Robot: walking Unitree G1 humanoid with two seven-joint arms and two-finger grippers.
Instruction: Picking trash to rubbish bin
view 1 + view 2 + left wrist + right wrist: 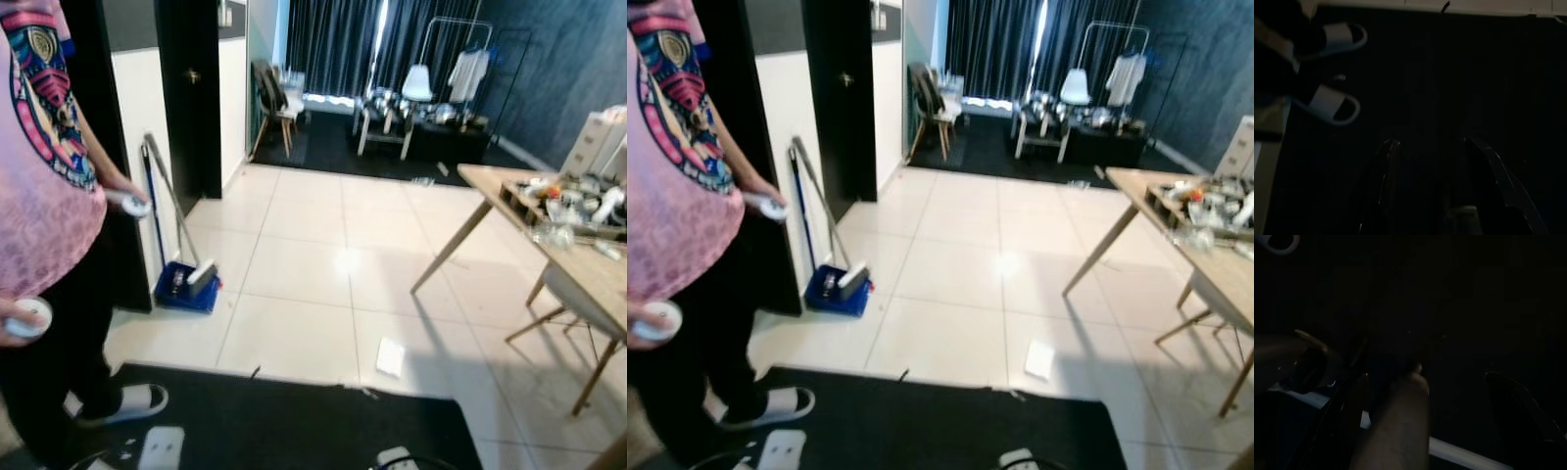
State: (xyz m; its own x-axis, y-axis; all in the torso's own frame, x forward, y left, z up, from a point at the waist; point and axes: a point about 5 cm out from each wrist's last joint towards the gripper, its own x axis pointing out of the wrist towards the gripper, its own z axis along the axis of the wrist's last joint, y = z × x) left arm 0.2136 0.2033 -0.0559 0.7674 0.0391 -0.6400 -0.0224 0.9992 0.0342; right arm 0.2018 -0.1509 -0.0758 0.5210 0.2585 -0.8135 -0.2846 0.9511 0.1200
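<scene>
A flat white piece of paper trash (390,356) lies on the pale tiles just beyond the black mat (294,421). Small scraps (367,394) sit at the mat's far edge. In the dark left wrist view my left gripper (1432,145) hangs open over the black mat, nothing between its fingers (1391,149). The right wrist view is very dark; my right gripper (1449,396) hangs idle there beside a brownish rounded shape (1400,421) that I cannot identify.
A person in a pink shirt (39,147) stands close on the left, holding white controllers (27,318), slippers (1334,105) on the mat. A blue dustpan with broom (186,284) leans by the dark doorway. A cluttered wooden table (578,255) and chair stand right.
</scene>
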